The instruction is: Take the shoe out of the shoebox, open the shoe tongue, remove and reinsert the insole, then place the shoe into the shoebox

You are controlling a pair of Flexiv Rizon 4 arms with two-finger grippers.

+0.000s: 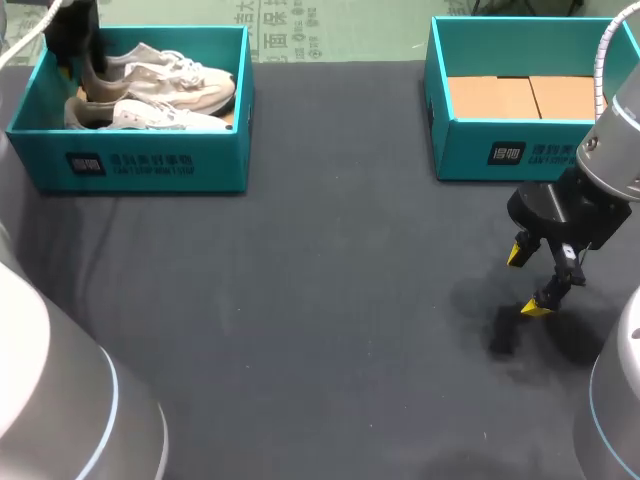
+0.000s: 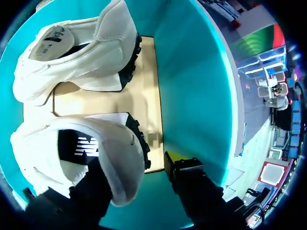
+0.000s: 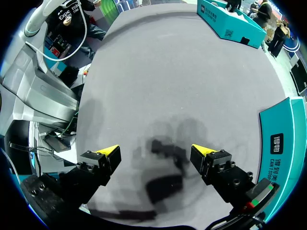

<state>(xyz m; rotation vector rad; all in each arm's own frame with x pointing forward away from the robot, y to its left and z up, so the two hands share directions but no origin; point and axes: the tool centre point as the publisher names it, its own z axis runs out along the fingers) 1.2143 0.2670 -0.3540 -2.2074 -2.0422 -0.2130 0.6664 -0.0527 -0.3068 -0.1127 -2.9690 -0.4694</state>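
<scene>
Two white shoes lie in the teal shoebox at the table's far left. My left gripper is down inside that box, at the heel end of the back shoe. In the left wrist view my left gripper straddles this shoe's heel. One finger is inside the opening, hidden. The yellow-tipped finger stands outside, a small gap off the heel, so the gripper is open. The other shoe lies nearer me. My right gripper hangs open and empty over the dark table; its own view shows nothing between the fingers.
A second teal shoebox with a bare cardboard floor stands at the far right, just behind my right gripper. The table is covered with a dark cloth. The left box's teal wall is close beside my left gripper's outer finger.
</scene>
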